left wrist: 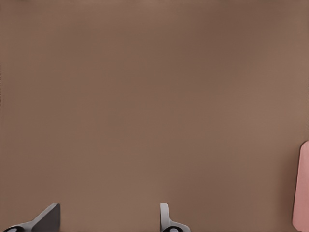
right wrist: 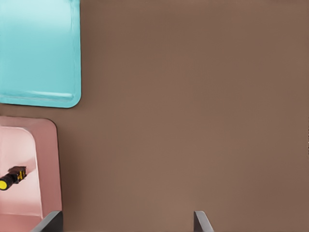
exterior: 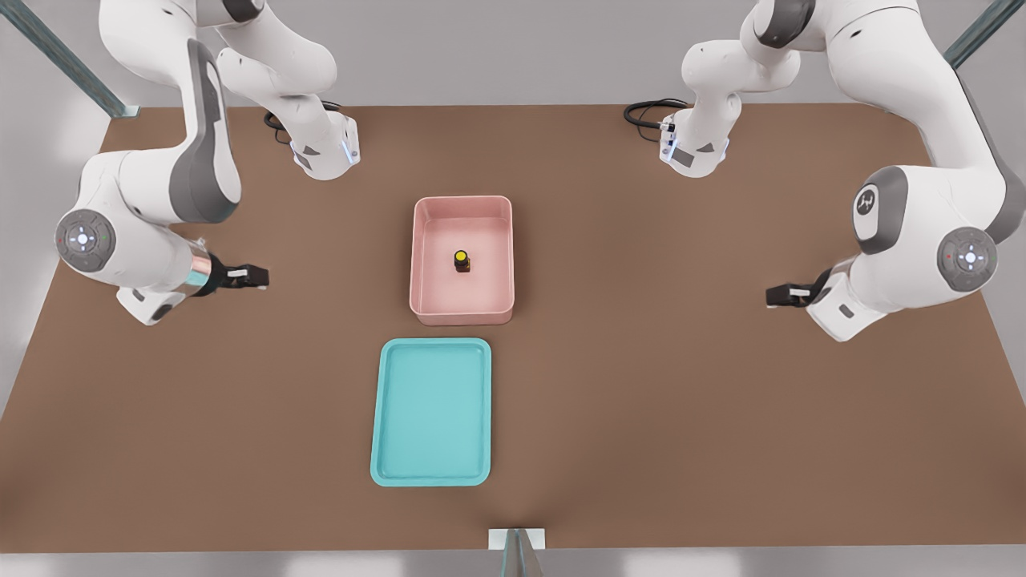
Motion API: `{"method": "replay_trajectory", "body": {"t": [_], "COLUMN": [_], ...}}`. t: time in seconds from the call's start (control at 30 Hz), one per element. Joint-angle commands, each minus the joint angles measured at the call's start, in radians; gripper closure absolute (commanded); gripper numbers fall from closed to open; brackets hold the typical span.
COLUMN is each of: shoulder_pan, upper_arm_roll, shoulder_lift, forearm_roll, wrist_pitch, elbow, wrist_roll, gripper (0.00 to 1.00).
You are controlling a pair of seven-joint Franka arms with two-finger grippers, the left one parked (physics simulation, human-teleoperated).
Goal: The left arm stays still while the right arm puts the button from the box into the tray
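While low over the plain brown counter (exterior: 641, 401) at the front view's left, well apart from the pink box (exterior: 462, 316): right arm's gripper (exterior: 258, 276), fingers (right wrist: 202, 222) spread wide, gripping nothing. On the middle of the box floor: the button (exterior: 462, 260), yellow cap up. Near the box but not touching it, on the camera's side: teal tray (exterior: 431, 479); round the counter, pale grey walls and slanted metal struts (exterior: 72, 68).

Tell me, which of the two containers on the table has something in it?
The pink box: the small yellow-capped button sits inside it. The teal tray holds nothing, and the gripper hovers off to the side, open.
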Motion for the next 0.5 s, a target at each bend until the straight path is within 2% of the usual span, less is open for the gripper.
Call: {"method": "replay_trajectory", "body": {"t": [0.0,0.07,0.2,0.27,0.3,0.37,0.47], "shoulder_pan": [-0.004,0.032,0.368,0.483,0.511,0.52,0.536], "upper_arm_roll": [-0.003,0.003,0.006,0.006,0.008,0.024,0.052], "shoulder_lift": [0.0,0.001,0.015,0.043,0.061,0.024,0.046], "forearm_roll": [-0.029,-0.02,-0.019,-0.011,0.007,0.103,0.103], "wrist_pitch": [0.126,0.123,0.109,0.129,0.152,0.4,0.485], "elbow": [0.0,0.0,0.005,0.012,0.009,-0.171,-0.242], "wrist_roll": [-0.009,0.011,0.391,0.551,0.574,0.713,0.859], "gripper": [0.0,0.0,0.0,0.0,0.0,0.0,0.0]}}
